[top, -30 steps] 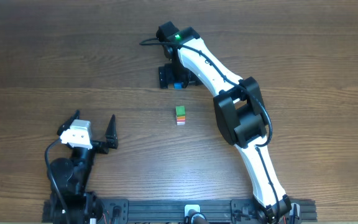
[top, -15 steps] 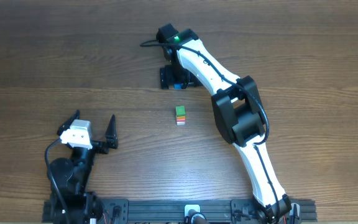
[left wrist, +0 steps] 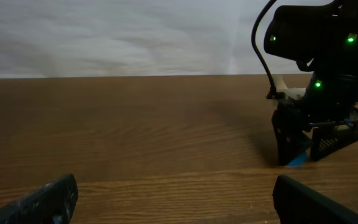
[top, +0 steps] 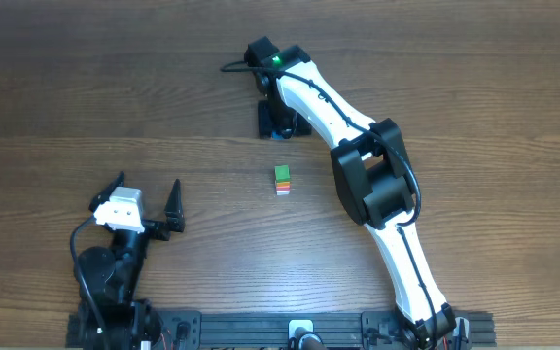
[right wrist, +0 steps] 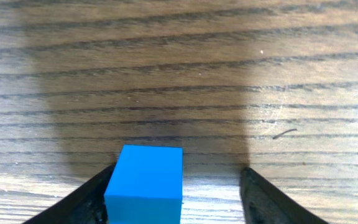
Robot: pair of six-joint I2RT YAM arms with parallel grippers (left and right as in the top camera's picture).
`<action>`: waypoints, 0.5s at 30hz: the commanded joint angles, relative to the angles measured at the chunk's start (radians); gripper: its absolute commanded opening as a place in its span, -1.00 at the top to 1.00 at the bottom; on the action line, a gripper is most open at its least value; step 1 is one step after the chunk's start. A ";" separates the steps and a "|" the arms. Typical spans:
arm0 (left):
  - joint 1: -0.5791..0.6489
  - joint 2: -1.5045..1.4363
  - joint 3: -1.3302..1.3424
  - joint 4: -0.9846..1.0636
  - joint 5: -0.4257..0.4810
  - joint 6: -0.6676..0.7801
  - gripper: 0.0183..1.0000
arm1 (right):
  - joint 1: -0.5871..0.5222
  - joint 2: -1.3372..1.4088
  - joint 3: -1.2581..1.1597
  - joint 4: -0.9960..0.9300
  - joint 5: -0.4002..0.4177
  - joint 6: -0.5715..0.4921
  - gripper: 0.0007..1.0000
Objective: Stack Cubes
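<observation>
Blue cube [right wrist: 145, 183] sits on the wood between the fingers of the right hand [right wrist: 176, 174], which is lowered to the bench [top: 474, 107] on the far side, near the middle. The hand is spread, not clamped. One finger [right wrist: 92, 196] touches a side of the cube, and the other stands apart from it with bare wood between. The left wrist view shows this hand from farther off, its fingertips down at the bench surface with a sliver of the blue cube showing between them.

Nearer the arms' bases, well apart from the blue cube, a small stack [top: 282, 181] stands about mid-bench. It has a green cube [top: 282, 173] on top of orange, pink-red and white ones.

The left hand [top: 148, 183] is at the near left, close to its own base and well apart from both the stack and the blue cube. Its fingers are spread wide over bare wood.
</observation>
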 commanded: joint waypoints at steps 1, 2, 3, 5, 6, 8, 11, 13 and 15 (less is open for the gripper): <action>-0.004 -0.007 -0.005 -0.001 0.010 0.014 -1.00 | -0.005 0.019 -0.008 0.003 0.010 0.010 -0.08; -0.004 -0.007 -0.005 -0.001 0.009 0.014 -1.00 | -0.005 0.019 -0.008 0.003 0.010 0.010 -0.04; -0.004 -0.007 -0.005 -0.001 0.010 0.014 -1.00 | -0.005 0.019 -0.008 0.003 0.010 0.010 0.01; -0.004 -0.007 -0.005 -0.001 0.010 0.015 -1.00 | -0.005 0.019 -0.008 0.006 0.010 0.010 0.10; -0.004 -0.007 -0.005 -0.001 0.009 0.015 -1.00 | -0.005 0.019 -0.008 0.006 0.010 0.010 0.14; -0.004 -0.007 -0.005 -0.001 0.010 0.015 -1.00 | -0.005 0.019 -0.008 0.007 0.010 0.010 0.23; -0.004 -0.007 -0.005 -0.001 0.009 0.015 -1.00 | -0.005 0.019 -0.008 0.008 0.010 0.010 0.35; -0.004 -0.007 -0.005 -0.001 0.009 0.015 -1.00 | -0.005 0.019 -0.008 0.009 0.010 0.010 0.43; -0.004 -0.007 -0.005 -0.001 0.009 0.015 -1.00 | -0.005 0.019 -0.008 0.009 0.010 0.010 0.48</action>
